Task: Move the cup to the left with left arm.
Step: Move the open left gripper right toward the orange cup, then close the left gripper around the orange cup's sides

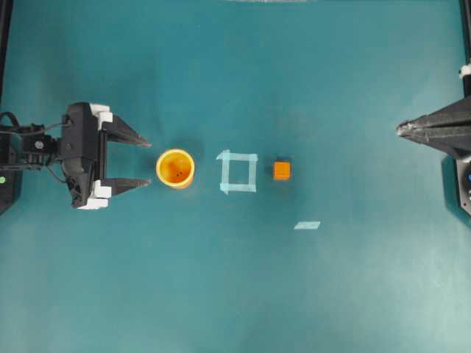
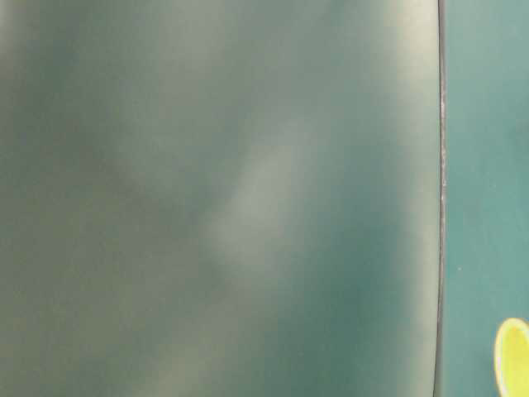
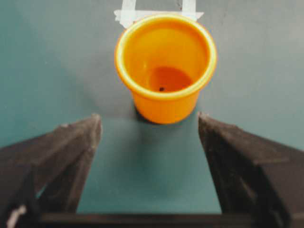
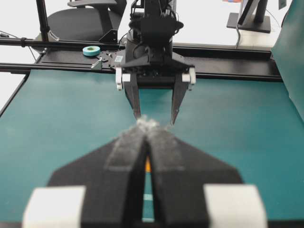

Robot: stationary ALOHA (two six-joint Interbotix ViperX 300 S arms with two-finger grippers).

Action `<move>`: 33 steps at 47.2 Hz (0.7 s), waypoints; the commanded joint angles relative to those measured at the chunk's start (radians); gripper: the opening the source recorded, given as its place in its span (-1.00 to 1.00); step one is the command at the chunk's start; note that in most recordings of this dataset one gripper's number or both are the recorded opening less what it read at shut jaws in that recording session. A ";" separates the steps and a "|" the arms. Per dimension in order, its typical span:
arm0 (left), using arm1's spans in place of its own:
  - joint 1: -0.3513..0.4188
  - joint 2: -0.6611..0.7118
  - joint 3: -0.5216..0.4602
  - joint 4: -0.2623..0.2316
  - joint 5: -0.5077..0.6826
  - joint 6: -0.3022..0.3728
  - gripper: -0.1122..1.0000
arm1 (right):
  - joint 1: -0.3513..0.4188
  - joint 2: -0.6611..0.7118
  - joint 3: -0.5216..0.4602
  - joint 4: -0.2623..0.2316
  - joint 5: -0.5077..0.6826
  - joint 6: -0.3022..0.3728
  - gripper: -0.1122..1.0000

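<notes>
Right gripper (image 4: pixel 146 124) is being seen nearest, in its own wrist view: fingers pressed together into a wedge, nothing pinched. In the overhead view it is being held at the table's right edge, well apart from everything else.

Left gripper (image 1: pixel 146 161) is being held spread wide near the table's left edge, fingertips (image 3: pixel 92 124) pointing toward the cup (image 1: pixel 175 168). Nothing is being gripped. Tips are sitting just short of the cup, one on each side of its line; no contact is being shown.

The cup is standing upright on the teal table (image 1: pixel 235 294), left of centre, mouth up, a small dark speck showing inside. It is being framed between the open fingers in the left wrist view (image 3: pixel 165 66).

A tape square (image 1: pixel 238 171) is lying just right of the cup, near but apart. An orange cube (image 1: pixel 281 170) is sitting right of the square, outside it. A loose tape strip (image 1: pixel 307 225) is lying lower right of the cube.

Table-level view is mostly being blocked by a blur; only a sliver of the cup's rim (image 2: pixel 512 357) is being shown at the bottom right.
</notes>
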 commanded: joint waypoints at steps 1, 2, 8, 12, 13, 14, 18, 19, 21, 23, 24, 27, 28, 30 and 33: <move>0.003 0.032 -0.014 0.000 -0.040 -0.003 0.64 | 0.002 0.005 -0.028 -0.002 -0.005 -0.005 -0.81; 0.003 0.041 -0.015 -0.002 -0.048 -0.003 0.64 | 0.002 0.005 -0.028 -0.002 -0.005 -0.006 -0.81; 0.003 0.106 -0.044 0.000 -0.095 -0.003 0.64 | 0.002 0.003 -0.028 -0.002 -0.003 -0.009 -0.81; 0.002 0.141 -0.063 -0.002 -0.115 -0.005 0.64 | 0.002 0.003 -0.029 -0.002 -0.003 -0.011 -0.81; 0.000 0.149 -0.067 -0.002 -0.120 -0.005 0.64 | 0.002 0.002 -0.028 -0.002 -0.003 -0.009 -0.81; -0.002 0.161 -0.077 -0.002 -0.126 -0.008 0.64 | 0.002 0.003 -0.028 -0.002 -0.003 -0.011 -0.81; -0.017 0.186 -0.095 0.000 -0.135 -0.011 0.64 | 0.002 0.003 -0.028 -0.002 -0.002 -0.009 -0.81; -0.021 0.190 -0.100 -0.002 -0.135 -0.011 0.64 | 0.002 0.003 -0.028 -0.002 -0.002 -0.011 -0.81; -0.031 0.198 -0.107 0.000 -0.135 -0.011 0.64 | 0.002 0.003 -0.028 -0.002 0.000 -0.011 -0.81; -0.035 0.206 -0.115 -0.002 -0.135 -0.011 0.64 | 0.002 0.003 -0.028 -0.002 0.002 -0.011 -0.81; -0.037 0.209 -0.118 -0.002 -0.137 -0.011 0.64 | 0.002 0.005 -0.028 -0.002 0.002 -0.011 -0.81; -0.038 0.219 -0.130 0.000 -0.137 -0.011 0.64 | 0.002 0.005 -0.026 -0.002 0.005 -0.011 -0.81; -0.038 0.222 -0.133 -0.002 -0.135 -0.011 0.64 | 0.002 0.005 -0.026 -0.002 0.005 -0.011 -0.81; -0.038 0.227 -0.141 -0.002 -0.135 -0.011 0.64 | 0.002 0.006 -0.026 -0.002 0.006 -0.011 -0.81; -0.038 0.236 -0.153 0.000 -0.137 -0.011 0.64 | 0.002 0.008 -0.025 -0.002 0.006 -0.011 -0.81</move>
